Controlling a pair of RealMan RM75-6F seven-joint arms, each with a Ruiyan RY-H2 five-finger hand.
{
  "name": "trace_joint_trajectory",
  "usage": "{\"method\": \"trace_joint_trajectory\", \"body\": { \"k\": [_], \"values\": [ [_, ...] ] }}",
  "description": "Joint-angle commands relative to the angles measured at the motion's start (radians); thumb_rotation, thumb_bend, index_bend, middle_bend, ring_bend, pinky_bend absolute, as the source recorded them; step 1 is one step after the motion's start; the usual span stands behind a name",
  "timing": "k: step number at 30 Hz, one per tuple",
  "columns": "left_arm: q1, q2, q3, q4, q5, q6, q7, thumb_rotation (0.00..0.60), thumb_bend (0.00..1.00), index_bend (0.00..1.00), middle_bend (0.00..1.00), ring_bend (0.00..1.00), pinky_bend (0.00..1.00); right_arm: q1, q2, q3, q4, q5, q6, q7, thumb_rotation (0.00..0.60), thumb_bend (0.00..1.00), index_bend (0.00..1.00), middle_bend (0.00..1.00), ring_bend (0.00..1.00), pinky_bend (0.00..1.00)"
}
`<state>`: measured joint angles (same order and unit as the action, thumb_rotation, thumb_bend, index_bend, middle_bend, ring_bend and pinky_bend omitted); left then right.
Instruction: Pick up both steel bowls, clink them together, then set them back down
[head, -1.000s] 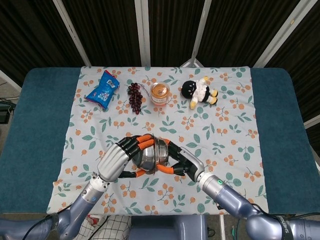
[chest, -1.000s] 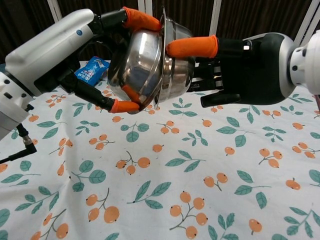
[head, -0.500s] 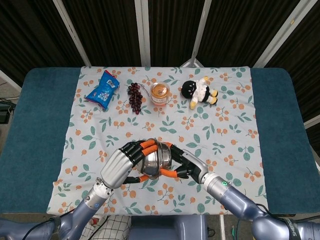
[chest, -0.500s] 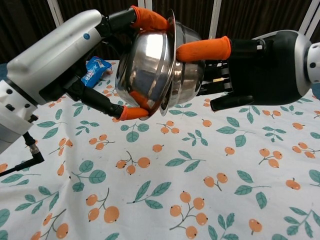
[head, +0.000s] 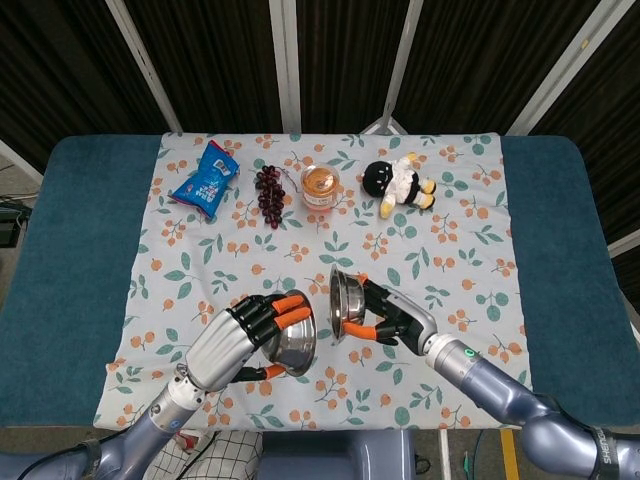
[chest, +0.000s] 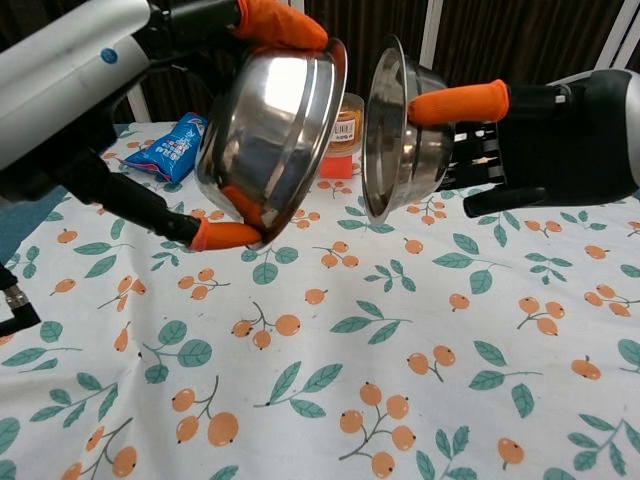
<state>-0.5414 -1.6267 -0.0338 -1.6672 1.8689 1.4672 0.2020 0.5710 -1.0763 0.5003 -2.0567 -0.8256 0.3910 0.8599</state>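
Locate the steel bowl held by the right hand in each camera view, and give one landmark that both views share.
Head view: the right-hand steel bowl is low and just right of centre, tilted on edge above the cloth, gripped by the right hand.
Chest view: the same bowl is at upper centre, its rim facing left.
Shared landmark: the orange jar, at top centre in the head view, peeks between the two bowls in the chest view.

Left hand (head: 232, 343) holds one steel bowl (head: 295, 339) at seven o'clock above the tablecloth (head: 470, 250), rim tipped toward the other bowl (head: 345, 300), just beside it at two o'clock in the right hand (head: 400, 318); they sit apart. Along the far edge, left to right: snack packet (head: 207, 179), grapes (head: 270, 194), jar (head: 320, 186), plush toy (head: 400, 182).
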Motion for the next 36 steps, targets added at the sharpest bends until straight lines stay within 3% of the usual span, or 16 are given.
{"method": "trace_joint_trajectory", "body": {
  "k": [1, 12, 24, 36],
  "values": [
    [0.005, 0.014, -0.004, -0.012, 0.003, 0.003, 0.009, 0.6, 0.42, 0.46, 0.63, 0.49, 0.66, -0.023, -0.003, 0.022, 0.028, -0.026, -0.031, 0.023, 0.6, 0.38, 1.0, 0.99, 1.0, 1.0],
    [-0.011, -0.036, -0.035, 0.014, -0.031, -0.047, 0.053, 0.6, 0.42, 0.46, 0.63, 0.49, 0.66, -0.043, -0.02, 0.047, -0.038, -0.06, -0.032, 0.029, 0.6, 0.38, 1.0, 0.99, 1.0, 1.0],
    [-0.041, -0.131, -0.046, 0.059, -0.035, -0.087, 0.078, 0.6, 0.42, 0.46, 0.63, 0.49, 0.66, 0.02, -0.015, -0.018, -0.133, 0.006, 0.064, -0.059, 0.6, 0.38, 1.0, 0.99, 1.0, 1.0],
    [-0.021, -0.076, -0.014, -0.01, -0.02, -0.07, 0.074, 0.6, 0.42, 0.46, 0.63, 0.49, 0.66, 0.001, 0.038, -0.012, -0.093, 0.02, 0.075, -0.046, 0.6, 0.38, 1.0, 0.99, 1.0, 1.0]
  ]
}}
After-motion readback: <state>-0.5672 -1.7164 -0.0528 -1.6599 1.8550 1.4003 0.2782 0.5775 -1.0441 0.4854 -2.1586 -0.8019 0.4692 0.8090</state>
